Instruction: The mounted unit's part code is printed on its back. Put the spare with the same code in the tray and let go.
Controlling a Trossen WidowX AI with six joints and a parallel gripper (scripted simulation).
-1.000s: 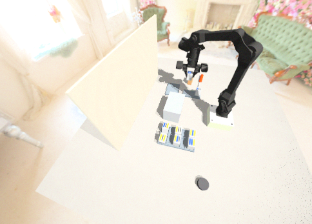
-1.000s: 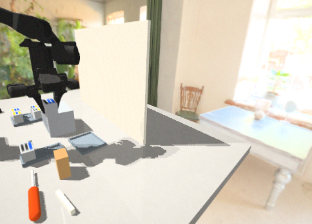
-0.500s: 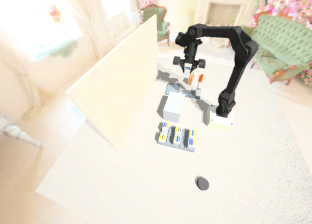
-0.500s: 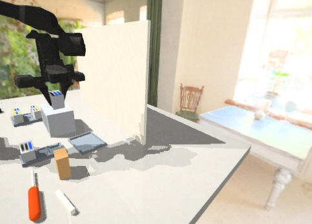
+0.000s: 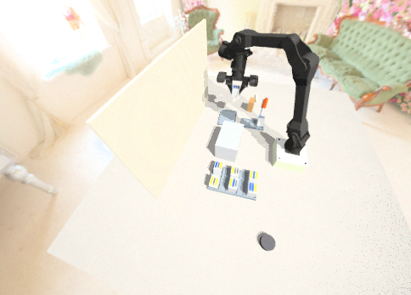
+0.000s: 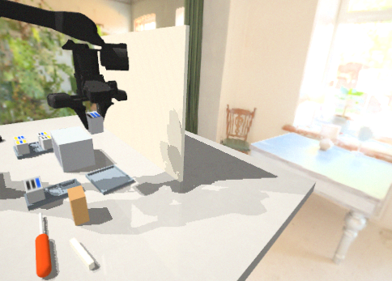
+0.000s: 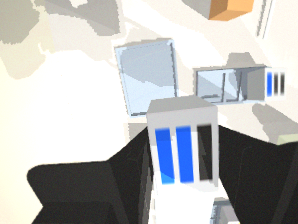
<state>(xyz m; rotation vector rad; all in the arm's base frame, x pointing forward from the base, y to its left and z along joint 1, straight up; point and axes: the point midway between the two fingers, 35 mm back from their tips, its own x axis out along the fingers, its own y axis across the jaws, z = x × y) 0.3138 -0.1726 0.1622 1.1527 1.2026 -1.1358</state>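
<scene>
Gripper (image 5: 235, 93) (image 6: 92, 124) (image 7: 176, 128) up above the table, fingers closed on a light grey spare block (image 5: 236, 88) (image 6: 95, 124) (image 7: 183, 155); wrist view reads its stripes blue, blue, black. Block is off the surface and outside the tray. Shallow grey-blue tray (image 5: 228, 117) (image 6: 109, 178) (image 7: 147, 77) lower than the gripper, up and left of the fingertips in the wrist view, nothing standing in it. Slotted rack (image 5: 252, 123) (image 6: 53, 193) (image 7: 210, 85) also lower, up and right of them there; at its far end a striped block (image 5: 261, 121) (image 6: 35, 189) (image 7: 276, 84), one blue, two black. Tan block (image 5: 251, 104) (image 6: 78, 205) (image 7: 230, 7) upright, farther out than that rack in the wrist view. From the top: white box (image 5: 229, 138) (image 6: 74, 148) below the gripper in the frame, then a holder (image 5: 231, 194) (image 6: 32, 153) with six striped blocks; big cream panel (image 5: 161, 104) (image 6: 150, 95) left of the gripper, apart from it. Code on the mounted unit's back: cannot make it out
</scene>
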